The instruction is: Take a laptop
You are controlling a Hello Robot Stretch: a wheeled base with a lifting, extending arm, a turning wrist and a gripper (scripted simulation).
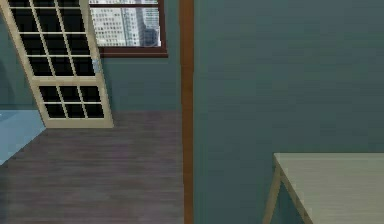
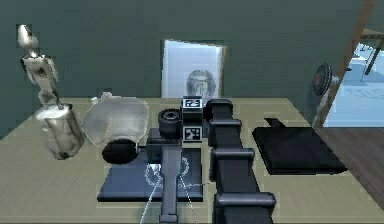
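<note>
On the pale tabletop (image 2: 60, 185) lies a flat dark slate slab with a pale mark, perhaps a closed laptop (image 2: 125, 185), near the front edge. A second flat black laptop-like slab (image 2: 297, 150) lies to its right. The dark arm bar (image 2: 235, 170) rises from the bottom edge, with two white marked squares (image 2: 192, 116) at its far end. The gripper (image 2: 166, 190) with its thin fingers hangs in front of the slate slab. I cannot tell whether it holds anything.
A pale statue (image 2: 52, 105) and a rounded glass vessel (image 2: 115, 120) stand at the table's left, with a framed picture (image 2: 193, 68) against the teal wall. In the forward view: a table corner (image 1: 330, 185), a wooden post (image 1: 186, 110), a lattice door (image 1: 62, 60) and wood floor (image 1: 90, 170).
</note>
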